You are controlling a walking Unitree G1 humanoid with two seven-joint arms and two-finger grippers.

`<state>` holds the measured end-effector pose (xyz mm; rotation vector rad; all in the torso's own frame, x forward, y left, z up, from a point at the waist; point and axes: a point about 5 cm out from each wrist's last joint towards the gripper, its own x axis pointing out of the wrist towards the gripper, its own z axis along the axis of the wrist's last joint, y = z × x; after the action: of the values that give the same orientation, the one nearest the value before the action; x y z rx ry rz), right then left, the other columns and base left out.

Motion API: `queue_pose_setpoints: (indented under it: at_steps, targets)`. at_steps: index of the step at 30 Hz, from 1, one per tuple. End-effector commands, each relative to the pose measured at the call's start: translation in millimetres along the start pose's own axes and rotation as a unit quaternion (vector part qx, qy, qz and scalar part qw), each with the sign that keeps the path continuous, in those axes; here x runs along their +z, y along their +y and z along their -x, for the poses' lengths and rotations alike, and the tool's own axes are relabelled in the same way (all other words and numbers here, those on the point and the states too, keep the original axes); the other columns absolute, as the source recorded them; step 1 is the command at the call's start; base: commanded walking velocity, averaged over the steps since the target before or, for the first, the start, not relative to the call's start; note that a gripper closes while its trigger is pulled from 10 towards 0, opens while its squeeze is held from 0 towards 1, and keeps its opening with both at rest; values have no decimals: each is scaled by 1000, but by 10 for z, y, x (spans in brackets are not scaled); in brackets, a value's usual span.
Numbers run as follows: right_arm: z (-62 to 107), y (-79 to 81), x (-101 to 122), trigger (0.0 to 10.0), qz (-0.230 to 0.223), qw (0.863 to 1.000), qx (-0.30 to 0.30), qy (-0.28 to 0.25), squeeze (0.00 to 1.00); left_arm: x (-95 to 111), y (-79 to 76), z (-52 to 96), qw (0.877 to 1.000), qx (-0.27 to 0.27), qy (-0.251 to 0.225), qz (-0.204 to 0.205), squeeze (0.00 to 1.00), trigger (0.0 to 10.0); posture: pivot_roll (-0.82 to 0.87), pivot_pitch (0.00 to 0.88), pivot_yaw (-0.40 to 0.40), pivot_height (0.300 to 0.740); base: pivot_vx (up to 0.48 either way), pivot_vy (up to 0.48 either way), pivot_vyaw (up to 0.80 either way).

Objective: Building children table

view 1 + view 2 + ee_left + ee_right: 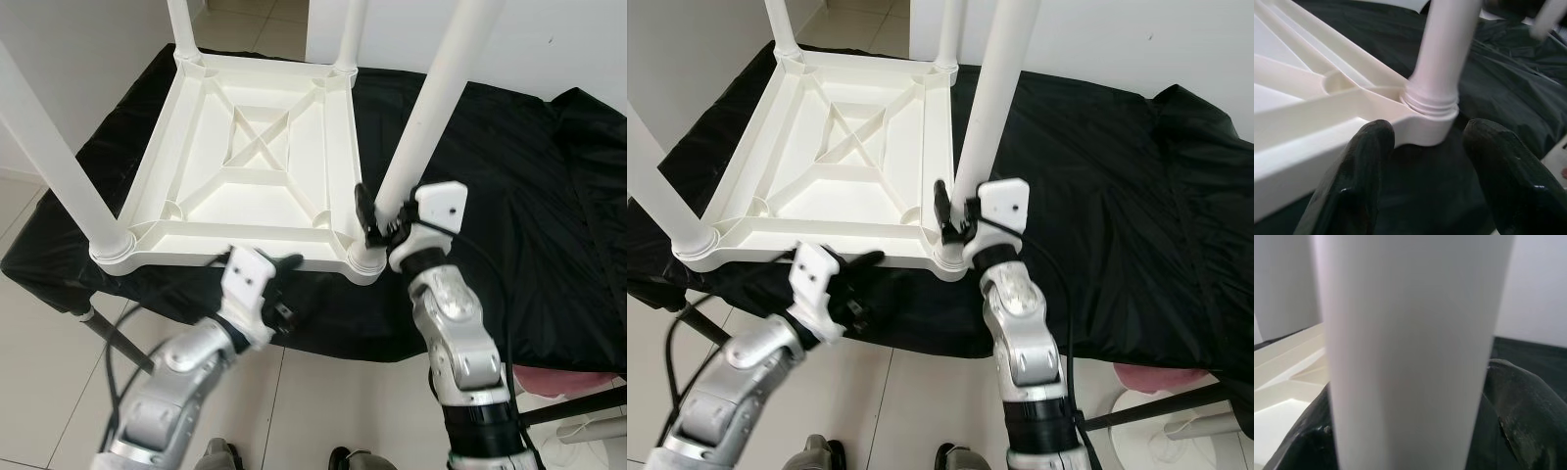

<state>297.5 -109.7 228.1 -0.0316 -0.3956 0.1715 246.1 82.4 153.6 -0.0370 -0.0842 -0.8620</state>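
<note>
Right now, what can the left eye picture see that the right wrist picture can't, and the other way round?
Left eye view alone: the whole upside-down white table top on the black cloth, its four legs standing up, the left gripper at the near edge, and the tiled floor.

Right wrist view alone: a close look at the right gripper's black fingers hugging either side of the leg.

Both: the near right leg, held by the right gripper.

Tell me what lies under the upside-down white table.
A black cloth lies under the white table and spreads around it. What the cloth covers, and what holds it up, cannot be seen beyond a dark leg below.
</note>
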Motion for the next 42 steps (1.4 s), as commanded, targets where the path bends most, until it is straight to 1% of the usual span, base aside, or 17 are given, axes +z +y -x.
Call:
queue_pose_setpoints:
  at_steps: [1, 5, 6, 7, 9, 10, 11, 15, 16, 17, 18, 19, 20, 28, 29, 32, 42]
  targets:
    - [14, 10, -32, 10000, 6, 1000, -3, 11, 0, -17, -33, 3, 1000, -1, 12, -1, 0, 10000, 54, 135, -60, 740, 0, 0, 0]
    - [23, 35, -56, 10000, 4, 1000, 0, 16, 0, -14, -20, 4, 1000, 6, 13, -1, 0, 10000, 56, 134, -59, 740, 0, 0, 0]
    - [26, 62, -70, 3176, -2, 1000, 3, 19, 0, -29, -18, 11, 1000, 5, 20, 9, 0, 10000, 55, 129, -61, 740, 0, 0, 0]
    - [30, 85, -80, 0, -6, 1000, 7, 22, 0, -45, -33, 23, 1000, 3, 28, 11, 0, 10000, 56, 128, -63, 740, 0, 0, 0]
    - [31, 98, -79, 0, -8, 1000, 8, 22, 0, -64, -54, 32, 999, 0, 34, 10, 0, 10000, 56, 125, -62, 740, 0, 0, 0]
    - [30, 103, -77, 4314, -5, 1000, 8, 23, 0, -96, -78, 40, 999, -1, 41, 12, 0, 10000, 55, 122, -63, 740, 0, 0, 0]
    - [27, 109, -65, 10000, -6, 1000, 7, 23, 0, -112, -97, 44, 999, 2, 43, 14, 0, 10000, 55, 123, -62, 740, 0, 0, 0]
    - [24, 113, -56, 10000, -9, 1000, 5, 23, 0, -127, -106, 45, 999, 4, 45, 17, 0, 10000, 54, 122, -63, 740, 0, 0, 0]
    - [21, 115, -42, 0, -11, 1000, 2, 24, 0, -137, -113, 45, 999, 7, 47, 21, 0, 10000, 54, 122, -63, 740, 0, 0, 0]
    - [21, 115, -42, 0, -11, 1000, 2, 24, 0, -137, -113, 45, 999, 7, 47, 21, 0, 10000, 54, 122, -63, 740, 0, 0, 0]
    - [20, 120, -34, 6118, -13, 1000, -1, 25, 0, -144, -110, 47, 999, 11, 48, 22, 0, 10000, 53, 122, -63, 740, 0, 0, 0]
    - [20, 120, -34, 6118, -13, 1000, -1, 25, 0, -144, -110, 47, 999, 11, 48, 22, 0, 10000, 53, 122, -63, 740, 0, 0, 0]
    - [22, 124, -32, 10000, -20, 999, -5, 28, 0, -155, -105, 53, 998, 13, 51, 23, 0, 10000, 54, 122, -64, 740, 0, 0, 0]
    - [43, 90, -55, 10000, -138, 987, -61, 49, 0, -227, -94, 85, 997, 19, 73, 18, 0, 10000, 55, 124, -61, 740, 0, 0, 0]
    - [51, 66, -60, 10000, -203, 974, -81, 53, 0, -264, -81, 87, 996, 24, 85, 10, 0, 10000, 53, 127, -58, 740, 0, 0, 0]
    - [63, 21, -61, 10000, -257, 960, -99, 55, 0, -306, -58, 93, 995, 22, 99, 7, 0, 10000, 49, 130, -56, 740, 0, 0, 0]
    - [133, -104, -41, 10000, -322, 936, -131, 49, 0, -471, 128, 137, 987, 54, 154, -6, 0, 10000, 32, 133, -44, 740, 0, 0, 0]
